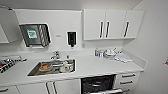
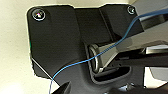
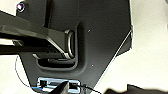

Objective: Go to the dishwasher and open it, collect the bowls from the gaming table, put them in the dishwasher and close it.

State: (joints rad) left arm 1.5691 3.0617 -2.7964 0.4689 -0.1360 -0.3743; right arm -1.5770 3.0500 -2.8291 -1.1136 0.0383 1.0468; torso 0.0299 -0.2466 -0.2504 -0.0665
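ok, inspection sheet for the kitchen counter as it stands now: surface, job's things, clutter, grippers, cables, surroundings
Surface: white countertop, bare across its middle.
Job's things: dishwasher under the counter, door open, dark racks showing; bowls nothing seen for certain; gaming table nothing seen.
Clutter: sink holds stacked dishes, one orange; white dishes and a cloth sit at the back right corner.
Grippers: fingers cannot be made out in either wrist view.
Cables: blue cable crosses the left wrist plate; thin cable by the right wrist plate.
Surroundings: wall cabinets, black dispenser, paper towel holder, white drawers.
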